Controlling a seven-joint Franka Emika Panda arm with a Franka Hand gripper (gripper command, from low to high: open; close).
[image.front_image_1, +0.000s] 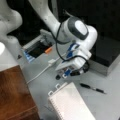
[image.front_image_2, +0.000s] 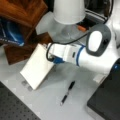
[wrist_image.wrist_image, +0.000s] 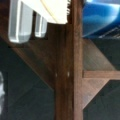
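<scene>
White paper notebook (image.front_image_1: 68, 103) lies untouched at six o'clock of the gripper (image.front_image_1: 61, 75), pen (image.front_image_1: 93, 88) beside; its grip state I cannot tell.

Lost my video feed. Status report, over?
Gripper well above table, beside notepad's clips. Pen lies apart on table. Wooden shelf fills wrist view.

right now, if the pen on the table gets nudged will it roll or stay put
The pen is slim and round, lying flat on the smooth grey table, so it would probably roll if pushed sideways. It looks light and stiff. Pushed along its length it would more likely slide. It lies clear of the notepad, so nothing would stop it.
</scene>
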